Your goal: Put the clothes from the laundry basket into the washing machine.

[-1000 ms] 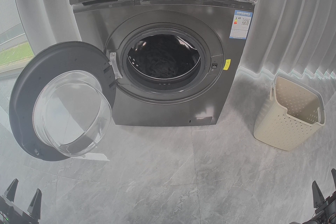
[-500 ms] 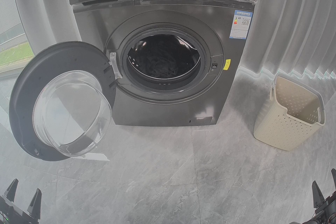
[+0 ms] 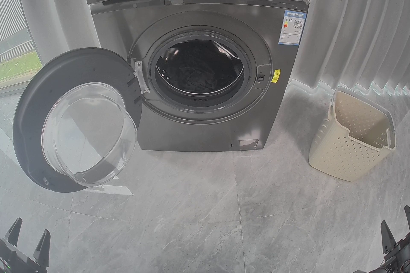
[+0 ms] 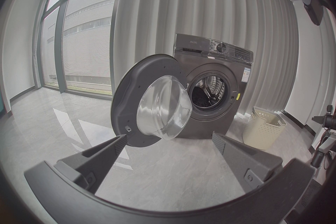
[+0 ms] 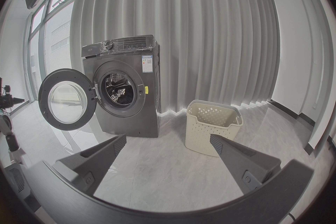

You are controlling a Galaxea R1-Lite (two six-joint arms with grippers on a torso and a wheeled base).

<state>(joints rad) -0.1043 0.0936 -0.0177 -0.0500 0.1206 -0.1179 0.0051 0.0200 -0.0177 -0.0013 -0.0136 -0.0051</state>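
Grey tiled floor (image 3: 205,210) spreads out beneath me. My left gripper (image 3: 30,232) and right gripper (image 3: 396,218) hang low over it, well apart, each with fingers spread wide and holding nothing. Farther out on my right the cream laundry basket (image 3: 341,154) stands upright near the washing machine (image 3: 192,15). Its door (image 3: 64,69) is swung wide to my left, and dark clothes (image 3: 198,69) lie inside the drum. A pale pleated curtain (image 3: 354,9) hangs behind.

Floor (image 3: 192,218): glossy grey marbled tiles.
Curtain (image 3: 358,9): pale, pleated, across the back.
Windows (image 4: 87,35): tall, dark-framed, left side, daylit.
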